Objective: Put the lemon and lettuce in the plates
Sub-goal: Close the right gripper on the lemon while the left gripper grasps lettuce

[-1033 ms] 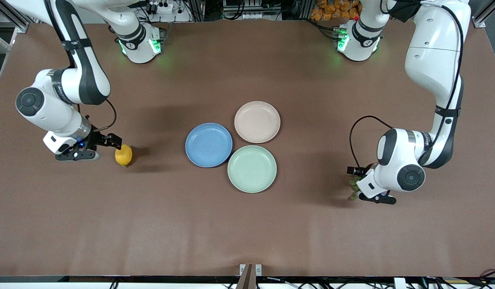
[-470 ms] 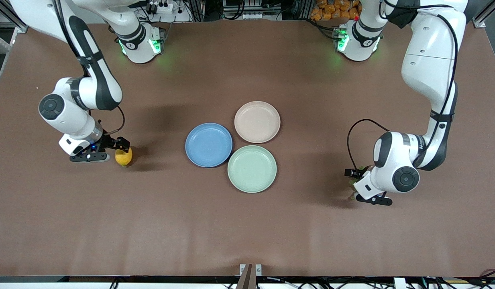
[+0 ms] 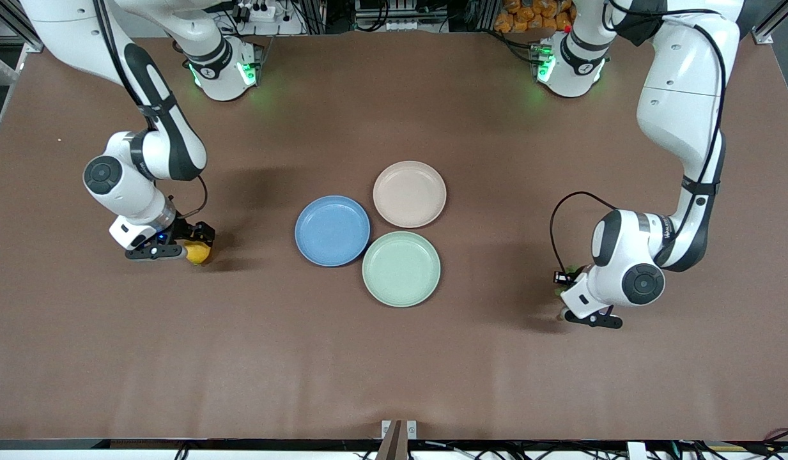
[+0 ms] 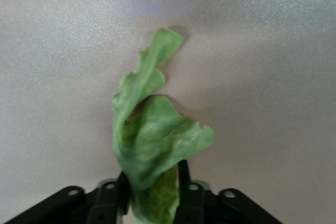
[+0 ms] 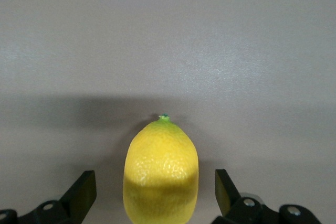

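Note:
The yellow lemon [image 3: 200,255] lies on the brown table toward the right arm's end. My right gripper [image 3: 197,245] is low at it and open. In the right wrist view the lemon [image 5: 161,174] sits between the two fingers of the right gripper [image 5: 156,188] with a gap on each side. My left gripper [image 3: 563,295] is low over the table toward the left arm's end, shut on the green lettuce [image 4: 152,135]. Only a bit of the lettuce [image 3: 560,291] shows in the front view. The blue plate [image 3: 332,230] and the beige-pink plate [image 3: 409,193] stand empty mid-table.
A pale mint-green plate [image 3: 401,269] stands empty, nearer to the front camera than the other two plates and touching them. The three plates form a tight cluster in the middle of the table.
My right gripper has moved toward the lemon until its fingers are on both sides of it. My left arm has shifted slightly at the lettuce.

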Motion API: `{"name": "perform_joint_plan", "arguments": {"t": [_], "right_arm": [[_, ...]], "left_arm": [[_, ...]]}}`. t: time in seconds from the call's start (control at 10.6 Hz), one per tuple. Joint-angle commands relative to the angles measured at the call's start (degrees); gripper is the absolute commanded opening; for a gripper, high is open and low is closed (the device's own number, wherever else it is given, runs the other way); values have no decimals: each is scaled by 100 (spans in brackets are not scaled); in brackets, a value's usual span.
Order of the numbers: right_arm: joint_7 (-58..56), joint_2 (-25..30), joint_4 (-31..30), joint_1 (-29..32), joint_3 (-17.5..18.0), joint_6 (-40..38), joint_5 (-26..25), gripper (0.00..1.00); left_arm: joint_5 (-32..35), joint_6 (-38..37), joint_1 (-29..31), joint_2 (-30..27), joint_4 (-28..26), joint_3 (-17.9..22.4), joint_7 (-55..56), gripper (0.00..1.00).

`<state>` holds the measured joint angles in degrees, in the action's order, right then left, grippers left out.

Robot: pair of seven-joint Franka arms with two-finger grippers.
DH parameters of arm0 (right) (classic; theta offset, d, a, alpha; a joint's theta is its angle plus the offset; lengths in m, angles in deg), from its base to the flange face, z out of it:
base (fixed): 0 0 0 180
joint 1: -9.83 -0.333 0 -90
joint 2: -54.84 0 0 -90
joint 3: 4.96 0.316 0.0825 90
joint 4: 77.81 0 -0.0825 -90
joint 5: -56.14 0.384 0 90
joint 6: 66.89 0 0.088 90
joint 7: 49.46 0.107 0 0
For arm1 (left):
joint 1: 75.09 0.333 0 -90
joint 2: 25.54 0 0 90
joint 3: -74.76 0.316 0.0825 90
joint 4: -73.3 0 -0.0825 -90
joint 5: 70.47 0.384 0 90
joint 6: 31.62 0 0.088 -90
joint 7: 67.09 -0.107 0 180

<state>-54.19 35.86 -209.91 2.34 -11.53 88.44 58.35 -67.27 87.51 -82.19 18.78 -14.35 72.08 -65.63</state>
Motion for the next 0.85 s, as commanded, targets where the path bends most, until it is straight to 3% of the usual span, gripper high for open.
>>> {"name": "perform_joint_plan", "arguments": {"t": [0.0, 0.56, 0.75], "right_arm": [[-72, -132, -88, -15, 60, 322, 218, 100], [-46, -571, -88, -68, 51, 902, 218, 100], [-54, -581, -88, -68, 51, 903, 227, 100]], "left_arm": [[110, 93, -29, -20, -67, 5, 109, 0], [146, 50, -212, -362, -111, -39, 109, 0], [67, 50, -196, -1027, -461, -126, 126, 0]]}}
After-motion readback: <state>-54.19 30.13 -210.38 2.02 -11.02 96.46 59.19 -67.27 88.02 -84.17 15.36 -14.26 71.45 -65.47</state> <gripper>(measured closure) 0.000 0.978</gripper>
